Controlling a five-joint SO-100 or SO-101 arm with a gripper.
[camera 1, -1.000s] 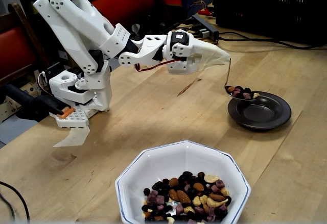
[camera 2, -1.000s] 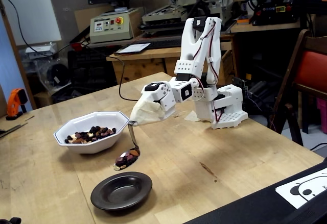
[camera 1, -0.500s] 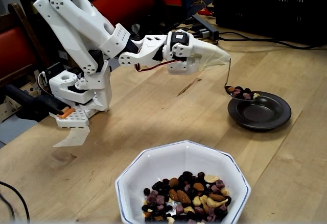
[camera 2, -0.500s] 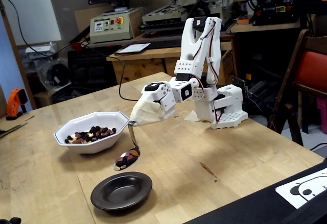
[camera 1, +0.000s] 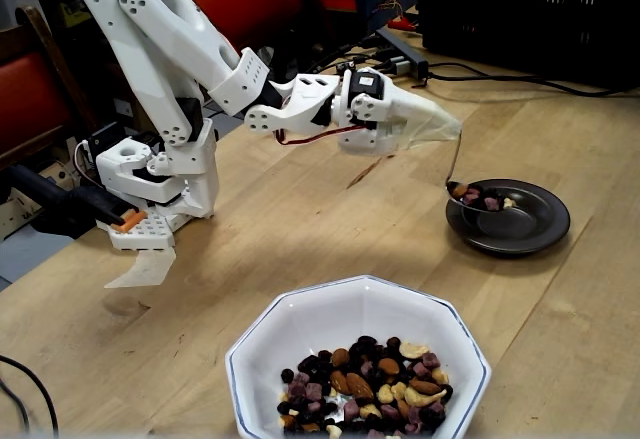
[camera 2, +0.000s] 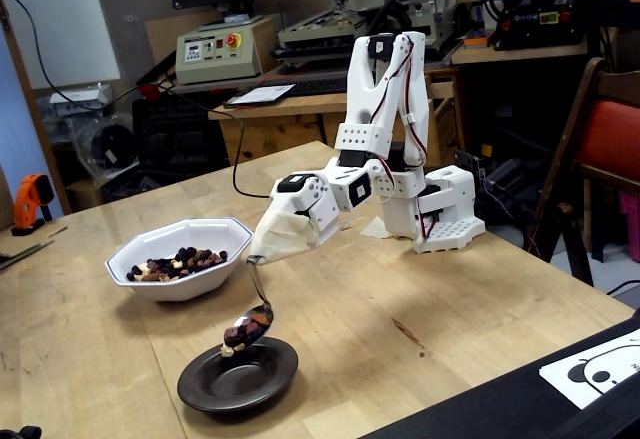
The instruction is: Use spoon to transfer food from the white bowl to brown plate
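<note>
Fixed views both show one white arm on a wooden bench (camera 1: pixel 300 229). Going left to right in the view with the bowl up front, the white bowl (camera 1: pixel 260 344) sits at 6 o'clock, with lots of food (camera 1: pixel 362 379) left inside. The arm's base is at 9 o'clock. Its jaws (camera 1: pixel 440 127) are wrapped in a pale cover, so I cannot tell if they are apart or together. The thin handle of the spoon (camera 1: pixel 456 164) goes up into that cover.

The spoon hangs with its long side nearly up and down. Its handle points up to 12 o'clock. Its scoop is at the bottom, full of nuts and raisins, just over the left edge of the brown plate (camera 1: pixel 535 221) at 3 o'clock. In the other fixed view, the spoon (camera 2: pixel 250 321) is just above the brown plate (camera 2: pixel 200 391), tipped a bit.

I think the spoon is light, hard and slippery. The handle top looks like the best place to hold. The nuts are loose and could roll off.
</note>
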